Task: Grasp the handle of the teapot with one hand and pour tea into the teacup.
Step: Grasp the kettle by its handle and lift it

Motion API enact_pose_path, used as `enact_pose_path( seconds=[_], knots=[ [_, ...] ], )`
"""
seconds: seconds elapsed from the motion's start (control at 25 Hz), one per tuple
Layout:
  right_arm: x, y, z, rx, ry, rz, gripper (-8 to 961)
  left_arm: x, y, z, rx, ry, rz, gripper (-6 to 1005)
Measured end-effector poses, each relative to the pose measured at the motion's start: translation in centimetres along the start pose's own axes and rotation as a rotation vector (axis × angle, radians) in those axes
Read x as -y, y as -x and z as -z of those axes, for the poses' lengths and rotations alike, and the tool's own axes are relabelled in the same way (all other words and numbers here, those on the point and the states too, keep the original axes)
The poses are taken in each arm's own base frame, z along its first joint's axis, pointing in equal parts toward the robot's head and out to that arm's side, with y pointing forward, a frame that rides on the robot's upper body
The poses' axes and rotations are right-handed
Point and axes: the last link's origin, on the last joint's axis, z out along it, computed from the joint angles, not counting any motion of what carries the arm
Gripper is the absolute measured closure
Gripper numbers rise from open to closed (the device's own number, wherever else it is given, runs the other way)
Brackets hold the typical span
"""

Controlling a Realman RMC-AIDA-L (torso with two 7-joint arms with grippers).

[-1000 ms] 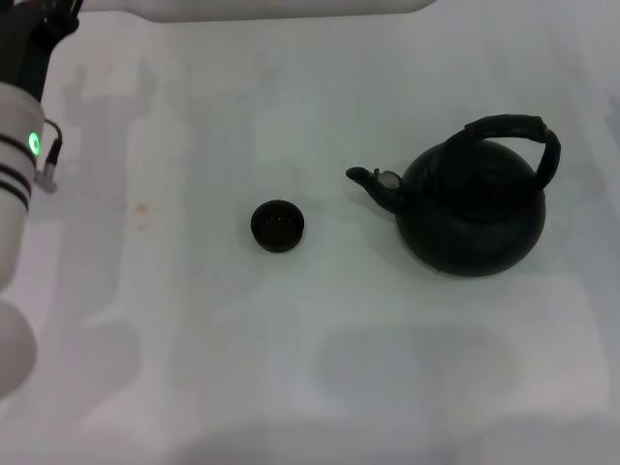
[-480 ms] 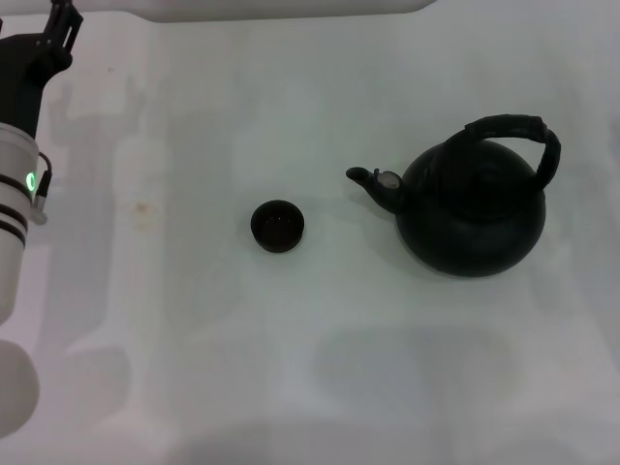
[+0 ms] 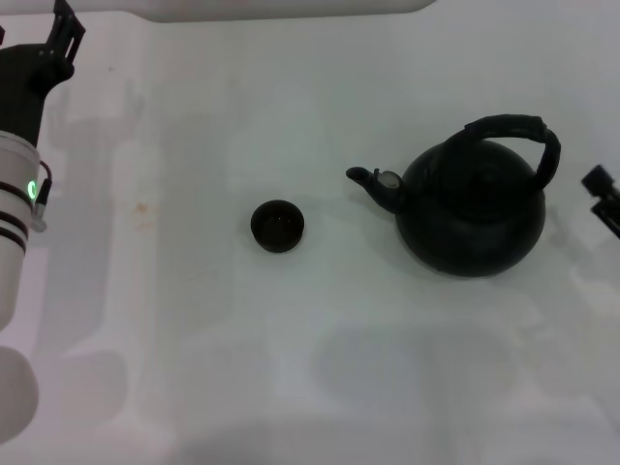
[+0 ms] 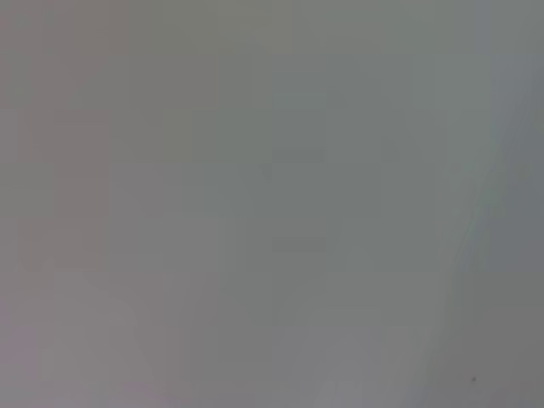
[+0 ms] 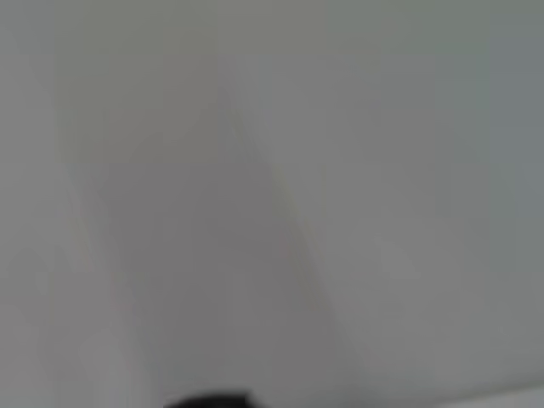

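The round matte black teapot (image 3: pixel 475 213) stands upright on the white table, right of centre in the head view, its short spout (image 3: pixel 373 184) pointing left toward the teacup. Its thick black arched handle (image 3: pixel 518 129) spans the top, with nothing holding it. The small black teacup (image 3: pixel 278 225) sits alone near the middle, a short gap left of the spout. A tip of my right gripper (image 3: pixel 603 194) shows at the right edge, just right of the teapot and apart from it. Far from both objects, my left gripper (image 3: pixel 53 44) is at the far left rear.
The white table (image 3: pixel 291 368) stretches across the head view, with a pale raised edge (image 3: pixel 281 8) along the back. Both wrist views show only plain grey surface; a dark sliver (image 5: pixel 208 399) sits at one edge of the right wrist view.
The left arm has barely moved in the far left corner. The right gripper has come into view at the right edge beside the teapot. Teapot and teacup have not moved.
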Motion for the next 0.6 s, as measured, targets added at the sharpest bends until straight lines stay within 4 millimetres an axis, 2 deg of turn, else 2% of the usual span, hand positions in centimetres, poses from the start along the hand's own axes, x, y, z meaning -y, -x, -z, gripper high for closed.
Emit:
enact_pose_path(
  seconds=[0.16,0.36,0.6],
  knots=[
    [0.2,-0.4,-1.5,-0.045,0.006,0.007,164,0.0,0.0,0.0,0.0,-0.001,0.0,112],
    [-0.6,-0.6,-3.6,-0.082,0.075,0.021,176,0.4,0.3,0.3,0.007,-0.013,0.002,111],
    [-0.6,-0.8,-4.8,-0.102,0.075,0.029,191,0.5,0.3,0.5,0.009,-0.019,0.005,111]
  ],
)
